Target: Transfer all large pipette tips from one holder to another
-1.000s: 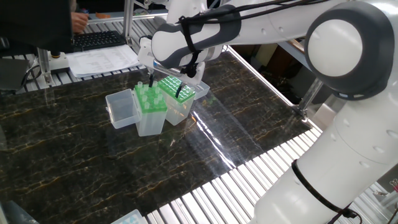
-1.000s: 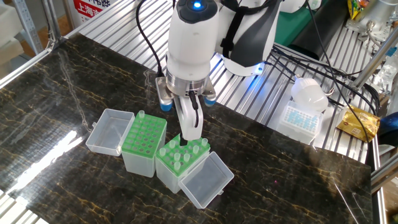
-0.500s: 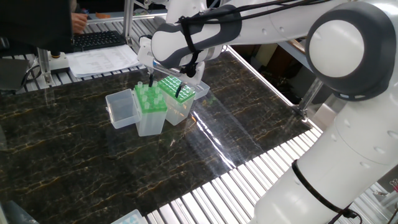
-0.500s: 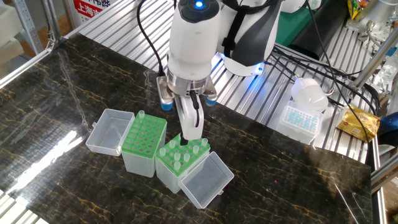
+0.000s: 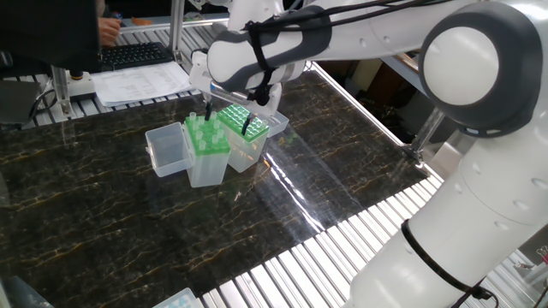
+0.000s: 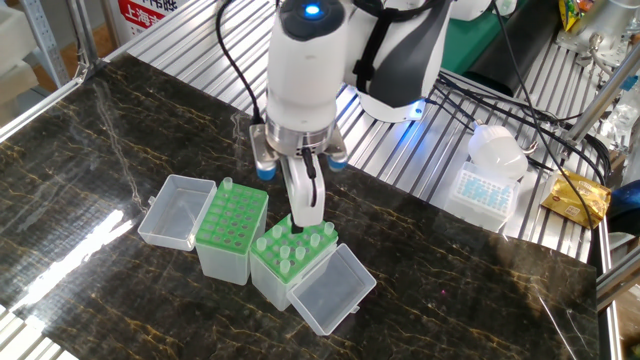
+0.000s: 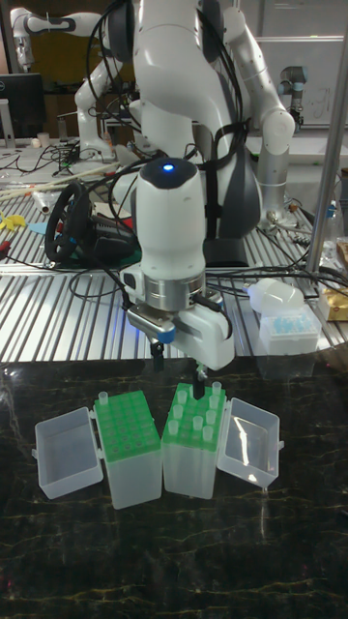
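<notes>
Open dark table (image 6: 120,130) left and front of racks. Two tip boxes (image 6: 232,232) side by side, touching; hinged lids (image 6: 330,290) flank outer sides. Small tip box (image 6: 483,192) well apart, right.

Dark marble-patterned tabletop (image 6: 120,150), veined gold, glossy with window-like glare. Ribbed aluminium bench surround (image 6: 420,170). Black keyboard (image 5: 137,55) and papers (image 5: 141,82) behind. Monitor (image 7: 21,102) at rear left; black cables (image 6: 520,100).
</notes>
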### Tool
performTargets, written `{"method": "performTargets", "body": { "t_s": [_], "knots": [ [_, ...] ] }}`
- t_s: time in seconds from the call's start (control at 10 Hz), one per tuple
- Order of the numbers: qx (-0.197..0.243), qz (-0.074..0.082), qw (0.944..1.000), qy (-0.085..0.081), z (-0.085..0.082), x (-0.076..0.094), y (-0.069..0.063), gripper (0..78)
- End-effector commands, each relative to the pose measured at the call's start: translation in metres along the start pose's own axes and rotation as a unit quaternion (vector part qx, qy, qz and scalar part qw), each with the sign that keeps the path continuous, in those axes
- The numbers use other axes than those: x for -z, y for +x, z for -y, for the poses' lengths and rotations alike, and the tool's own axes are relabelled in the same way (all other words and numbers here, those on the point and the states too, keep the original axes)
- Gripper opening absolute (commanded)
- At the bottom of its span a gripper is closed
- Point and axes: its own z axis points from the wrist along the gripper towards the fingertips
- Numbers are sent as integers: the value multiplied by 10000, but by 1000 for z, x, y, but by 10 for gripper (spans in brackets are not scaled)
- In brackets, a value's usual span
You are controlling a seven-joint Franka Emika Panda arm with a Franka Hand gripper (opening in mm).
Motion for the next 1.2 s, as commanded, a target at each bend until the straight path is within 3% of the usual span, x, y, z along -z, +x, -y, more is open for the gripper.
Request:
{"method": "performTargets", "body": {
  "t_s": [0.1, 0.4, 1.2],
  "knots": [
    [136, -340, 9993, 13, -1, 2, -1, 774],
    [115, -167, 9998, 57, -6, -15, 3, 774],
    [268, -175, 9994, 87, 0, -23, 5, 774]
  ]
}}
